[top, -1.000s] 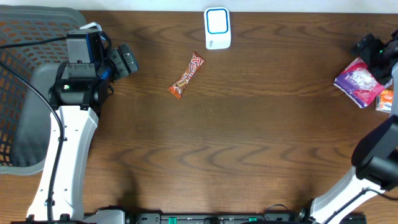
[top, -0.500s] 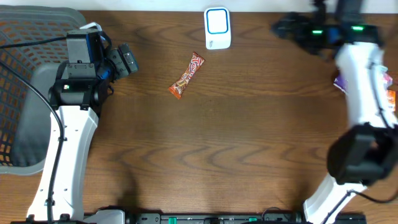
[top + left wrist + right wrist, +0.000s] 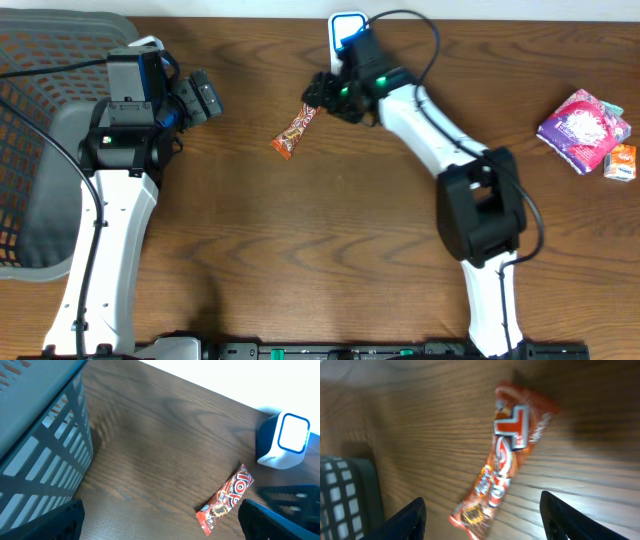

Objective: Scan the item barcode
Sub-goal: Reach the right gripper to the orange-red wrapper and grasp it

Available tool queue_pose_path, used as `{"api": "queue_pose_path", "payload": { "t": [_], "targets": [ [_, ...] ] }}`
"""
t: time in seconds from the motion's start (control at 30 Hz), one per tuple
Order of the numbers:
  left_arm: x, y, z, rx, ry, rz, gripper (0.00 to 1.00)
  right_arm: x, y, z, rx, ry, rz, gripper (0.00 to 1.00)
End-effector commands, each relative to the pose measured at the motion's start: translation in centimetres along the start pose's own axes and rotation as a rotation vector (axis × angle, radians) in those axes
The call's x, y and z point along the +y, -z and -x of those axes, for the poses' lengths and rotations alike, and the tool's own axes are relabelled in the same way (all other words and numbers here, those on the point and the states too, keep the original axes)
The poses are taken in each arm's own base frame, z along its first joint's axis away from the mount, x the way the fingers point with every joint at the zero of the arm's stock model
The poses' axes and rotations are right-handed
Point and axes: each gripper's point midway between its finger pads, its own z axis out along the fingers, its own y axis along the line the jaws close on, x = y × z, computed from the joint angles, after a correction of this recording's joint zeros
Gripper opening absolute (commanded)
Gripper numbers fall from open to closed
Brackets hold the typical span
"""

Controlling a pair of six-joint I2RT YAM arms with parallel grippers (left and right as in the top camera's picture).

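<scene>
One change: the right claw [image 3: 320, 95] has swung from the table's [image 3: 330, 230] far right edge, by the purple packet [image 3: 583, 128], across to the candy bar [image 3: 297, 129]; the bar itself lies where it lay
Meaning for the task: the reach is still under way, the pickup yet to come; the bar must still be lifted and its barcode turned to the scanner [image 3: 343, 24] just behind the arm
State of the right claw: released, grasping nothing; its fingers [image 3: 412, 520] stand apart, bare wood between each and the wrapper
Bar to claw: flat on the table, slanted; its upper end sits under the claw from overhead; in the wrist view its lower half lies between the fingers, touching neither
Other arm: left claw [image 3: 205, 97] spread wide, empty, near the basket [image 3: 40, 60], well apart from the bar
Barcode: none visible on the upturned face
</scene>
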Motion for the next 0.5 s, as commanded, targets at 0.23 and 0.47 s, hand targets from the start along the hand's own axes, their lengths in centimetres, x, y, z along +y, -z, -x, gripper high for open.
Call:
{"api": "queue_pose_path", "payload": {
  "t": [0.23,0.47],
  "targets": [
    [0.0,0.1,0.4,-0.008,0.002,0.002,0.98,-2.4,-4.6,-2.9,-0.123,-0.202,-0.231,0.65],
    [0.0,0.1,0.4,-0.008,0.002,0.002,0.98,-3.8,-8.0,-4.9,-0.085,-0.199,-0.246,0.52]
  ]
}}
